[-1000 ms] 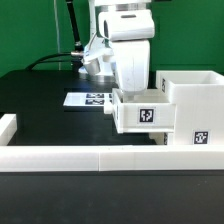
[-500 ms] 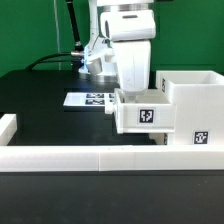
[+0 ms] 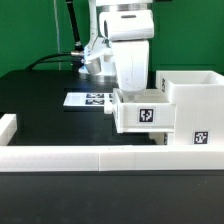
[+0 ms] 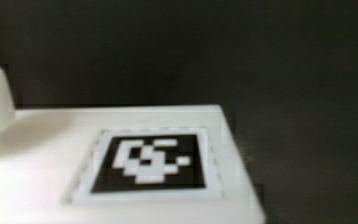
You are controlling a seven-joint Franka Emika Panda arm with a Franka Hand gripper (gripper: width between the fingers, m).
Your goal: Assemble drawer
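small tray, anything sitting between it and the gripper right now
Nothing visible does. In the exterior view the gripper reaches down right at the small tray, beside the box shell. Its fingertips are hidden behind the tray's rim, so contact cannot be told.

In the exterior view the gripper point(image 3: 131, 88) drops behind the front wall of the small tray point(image 3: 140, 112), so its fingertips are hidden and whether the jaws stand apart or closed cannot be told. The box shell point(image 3: 192, 105) is cut off by that view's right edge, and the tray covers part of its left side. The marker board point(image 3: 88, 100) is partly hidden behind the tray, and its tags are too small to read. The wrist view is blurred: a tag point(image 4: 149, 162) sits on a white surface point(image 4: 51, 130) that runs out of frame, and which part carries it cannot be told.
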